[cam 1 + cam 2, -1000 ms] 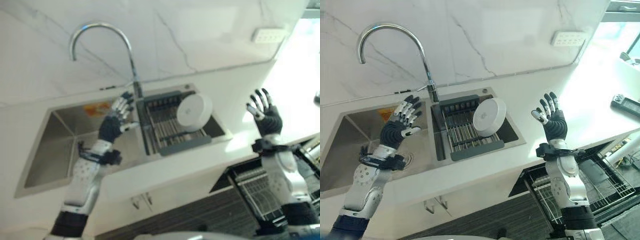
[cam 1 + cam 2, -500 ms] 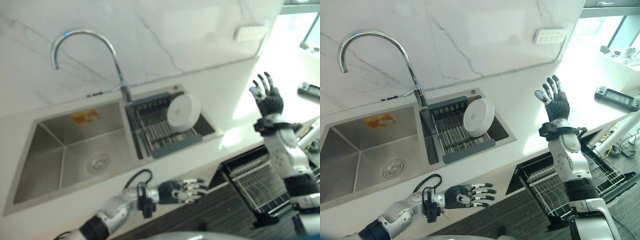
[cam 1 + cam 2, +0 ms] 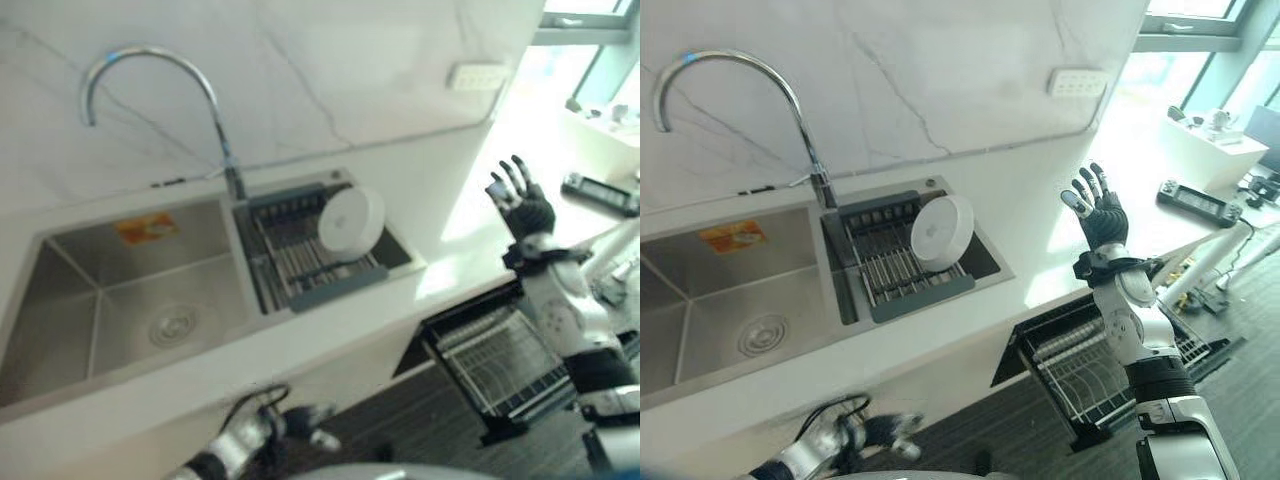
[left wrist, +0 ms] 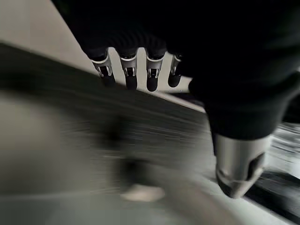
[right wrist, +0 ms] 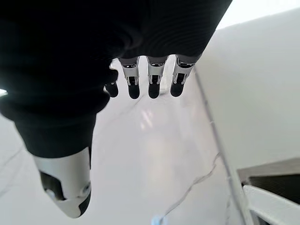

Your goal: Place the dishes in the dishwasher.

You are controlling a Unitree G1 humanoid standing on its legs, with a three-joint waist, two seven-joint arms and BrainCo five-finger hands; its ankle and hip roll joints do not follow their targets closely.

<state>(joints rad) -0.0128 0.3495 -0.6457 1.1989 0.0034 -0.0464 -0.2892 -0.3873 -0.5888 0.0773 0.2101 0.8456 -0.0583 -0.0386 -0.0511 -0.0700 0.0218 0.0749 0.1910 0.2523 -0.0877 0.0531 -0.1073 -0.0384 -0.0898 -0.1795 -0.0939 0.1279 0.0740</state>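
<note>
Counter [image 3: 1040, 215] sitting under our raised, empty right hand [image 3: 1098, 212], fingers spread; left hand [image 4: 154, 51] hanging low, relaxed, empty. Plate [image 3: 940, 231] sitting in sink rack [image 3: 902, 275], dishwasher [image 3: 1080, 365] open; nothing loaded.

The right hand [image 3: 1101, 218] is reaching up high with its fingers spread wide, and the left hand [image 3: 892, 427] is hanging down low with straight fingers.

I am wearing dark ribbed covers over both wrists; my right hand [image 3: 1097, 208] is showing silver fingers [image 5: 153, 77] with dark tips, my left hand [image 4: 154, 42] likewise, above silver-grey arms.
</note>
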